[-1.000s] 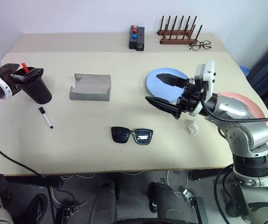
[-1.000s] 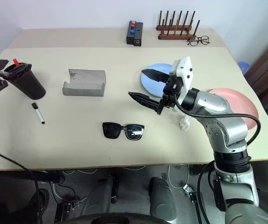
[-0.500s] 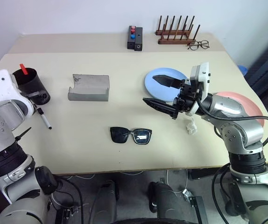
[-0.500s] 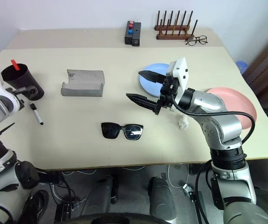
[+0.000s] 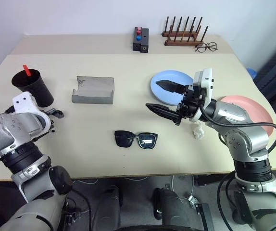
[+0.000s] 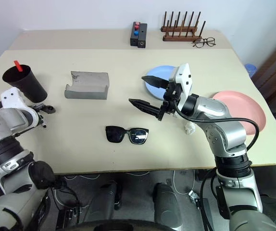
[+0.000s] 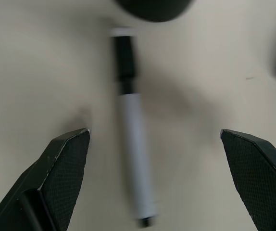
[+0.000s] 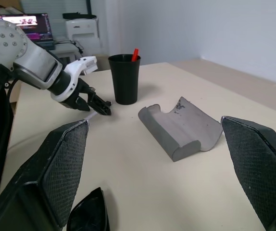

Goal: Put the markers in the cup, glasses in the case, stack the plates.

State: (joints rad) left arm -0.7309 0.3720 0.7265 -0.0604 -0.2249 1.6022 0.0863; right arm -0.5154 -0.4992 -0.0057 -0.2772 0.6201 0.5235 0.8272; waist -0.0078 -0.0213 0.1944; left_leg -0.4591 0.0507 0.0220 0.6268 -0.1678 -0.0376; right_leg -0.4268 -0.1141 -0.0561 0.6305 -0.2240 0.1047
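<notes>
Landmark: the grey case, lying open on the table.

Far left of the case, the dark cup stands upright with the red-capped marker sticking out of it. A second ago the cup had the left gripper at its rim; now it sits free.

Left gripper has come down just on the near side of the cup, fingers spread wide, holding nothing. The white marker lies flat on the table between its fingers, black cap toward the cup.

Near side of the case, a little right: black sunglasses, folded open, unmoved.

Right of the case: right gripper, jaws wide apart and empty, hovering as before over the near edge of the light blue plate. Pink plate further right, apart from the blue one.
</notes>
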